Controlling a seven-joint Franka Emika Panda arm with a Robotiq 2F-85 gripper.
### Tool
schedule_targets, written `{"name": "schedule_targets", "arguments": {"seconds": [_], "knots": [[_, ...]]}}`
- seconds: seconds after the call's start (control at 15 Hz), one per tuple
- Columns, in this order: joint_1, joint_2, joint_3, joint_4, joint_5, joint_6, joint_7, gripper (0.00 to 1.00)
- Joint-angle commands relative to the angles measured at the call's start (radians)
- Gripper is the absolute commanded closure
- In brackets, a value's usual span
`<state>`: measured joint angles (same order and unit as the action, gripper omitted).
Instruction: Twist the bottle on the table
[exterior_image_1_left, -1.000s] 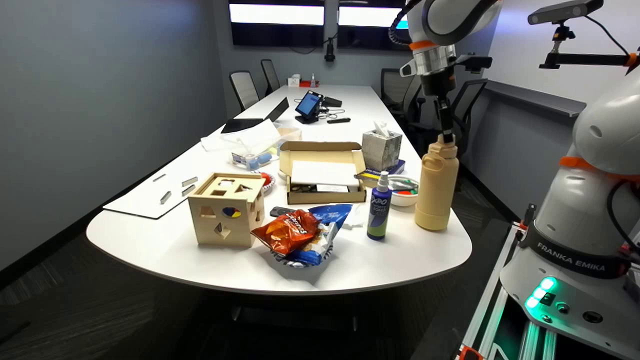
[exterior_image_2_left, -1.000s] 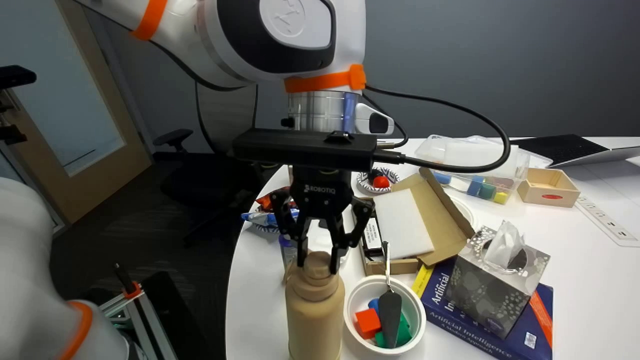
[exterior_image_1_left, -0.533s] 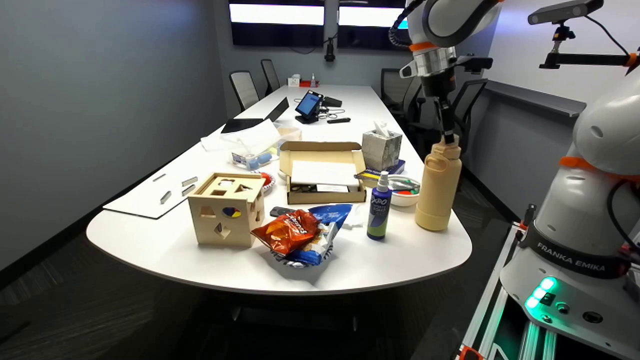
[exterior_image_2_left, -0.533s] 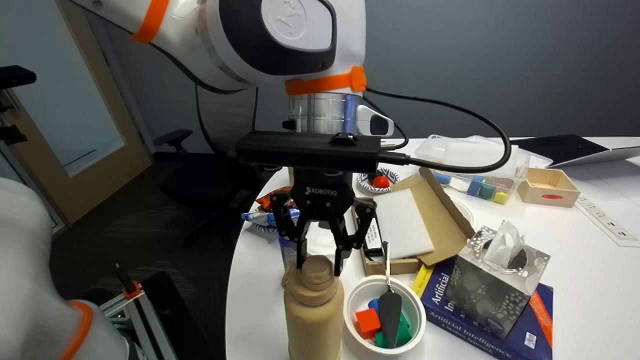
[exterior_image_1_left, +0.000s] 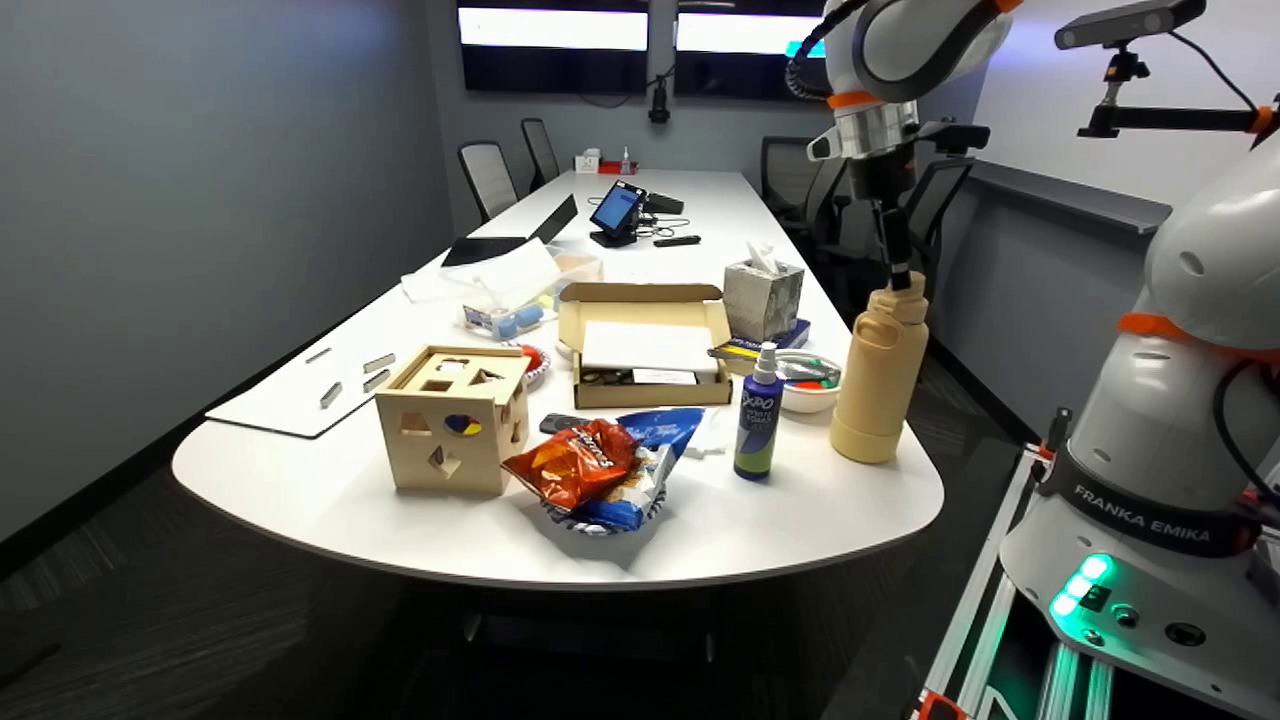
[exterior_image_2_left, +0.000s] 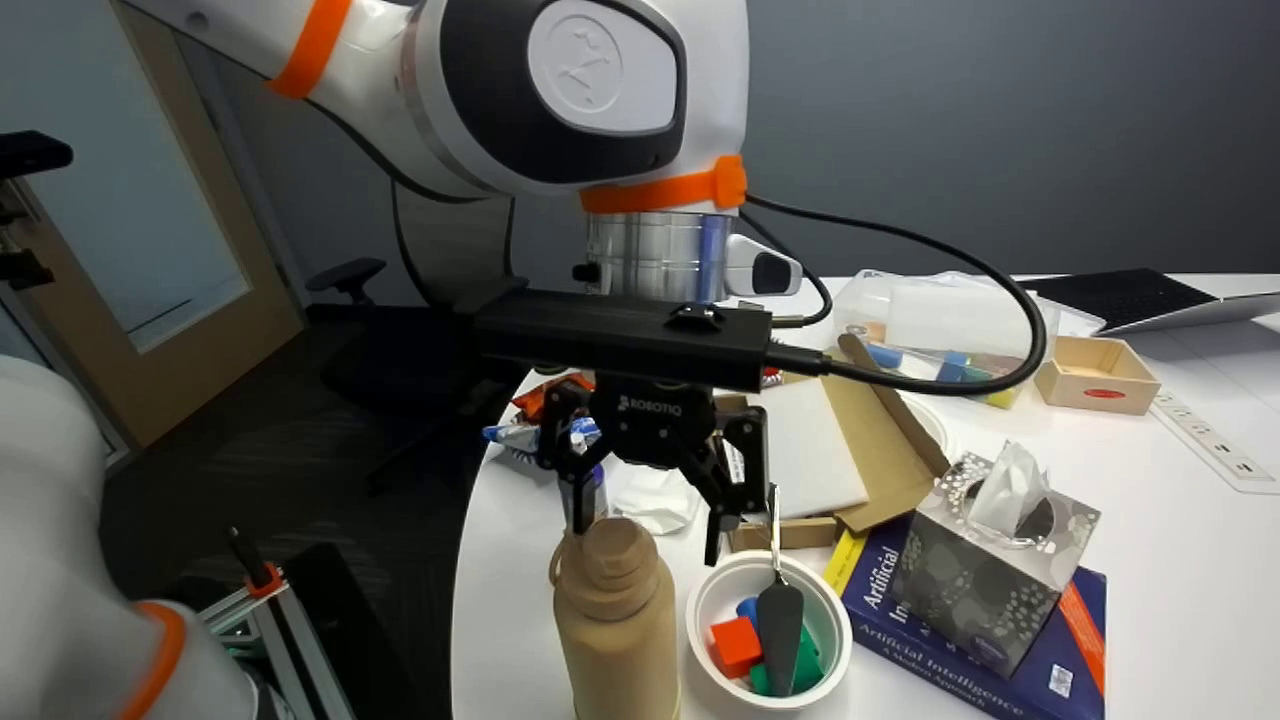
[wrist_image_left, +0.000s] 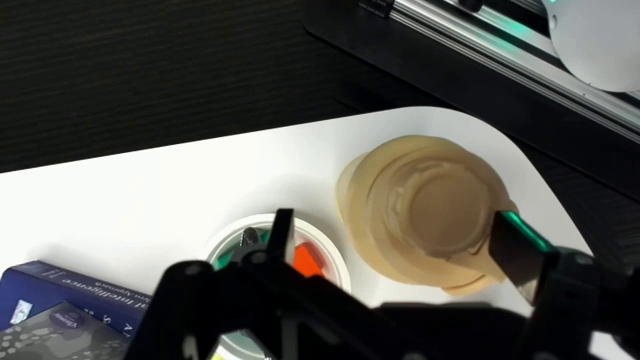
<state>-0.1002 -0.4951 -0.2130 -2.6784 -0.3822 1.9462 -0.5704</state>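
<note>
I'm watching the white counter (exterior_image_1_left: 780, 520) from my end, and it's carrying the whole spread, with the tan bottle (exterior_image_1_left: 880, 370) standing close to its rounded edge. Now the arm (exterior_image_2_left: 605, 75): it's hanging over the bottle, holding the gripper (exterior_image_2_left: 647, 540) right at the top. And the jaws are standing wide apart! One fingertip (exterior_image_2_left: 581, 512) is hovering right by the bottle's cap (wrist_image_left: 447, 210); whether it's touching, I cannot tell. Its partner is hovering well clear, on the opposite side of the cap. The bottle is leaning, and in an exterior view its cap is sitting to the right of its base.

Over to the wooden shape box (exterior_image_1_left: 480, 460), which is sitting well left of the bottle in an exterior view. The blue book (exterior_image_2_left: 930, 660) is lying near the bottle, to its right in an exterior view, and the tissue box (exterior_image_2_left: 970, 590) is resting on the book. The white bowl (exterior_image_2_left: 728, 592) is sitting just beside the bottle, closer than the book. The spray bottle (exterior_image_1_left: 760, 410) is standing upright near the bottle, left of it in an exterior view. Last, I'm spotting a red block (exterior_image_2_left: 737, 645), lying in the bowl.
</note>
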Motion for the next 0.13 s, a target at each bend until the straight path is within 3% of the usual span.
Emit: {"name": "schedule_targets", "arguments": {"seconds": [0.0,0.07], "knots": [[-0.009,-0.046,-0.027,-0.009,0.023,0.034,-0.008,0.00],[-0.010,-0.049,-0.031,-0.008,0.023,0.039,-0.007,0.00]]}}
